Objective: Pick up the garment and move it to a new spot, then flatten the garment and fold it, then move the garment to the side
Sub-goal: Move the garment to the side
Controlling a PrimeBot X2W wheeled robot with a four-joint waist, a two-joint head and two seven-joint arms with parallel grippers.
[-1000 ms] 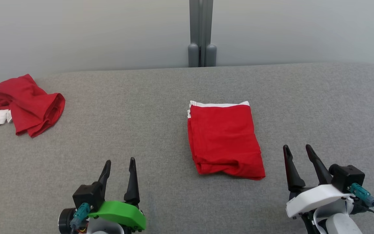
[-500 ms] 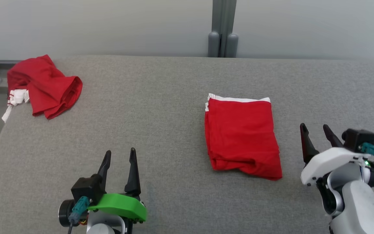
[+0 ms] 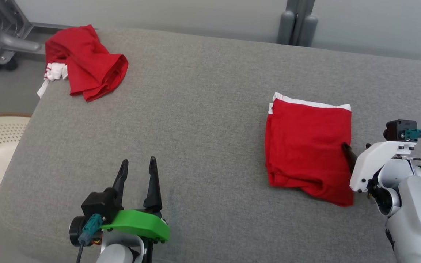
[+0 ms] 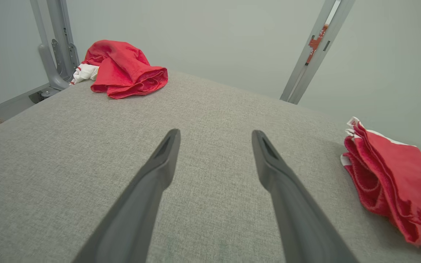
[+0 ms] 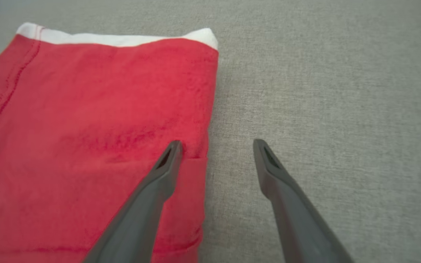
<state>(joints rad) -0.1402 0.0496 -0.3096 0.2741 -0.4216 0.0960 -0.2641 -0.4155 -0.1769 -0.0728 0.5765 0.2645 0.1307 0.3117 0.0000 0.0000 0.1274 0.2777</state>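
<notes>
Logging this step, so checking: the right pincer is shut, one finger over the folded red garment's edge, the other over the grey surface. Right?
Not shut: the right pincer is open. The right wrist view shows its fingers spread apart, one over the edge of the folded red garment, the other over the grey surface.

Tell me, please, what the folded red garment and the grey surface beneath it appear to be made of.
The folded red garment looks like soft matte knit, probably cotton jersey: it creases limply, shows stitched seams and has a white band along one edge. The grey surface looks like coarse woven upholstery fabric, heathered and matte; its rounded corner suggests padding.
</notes>
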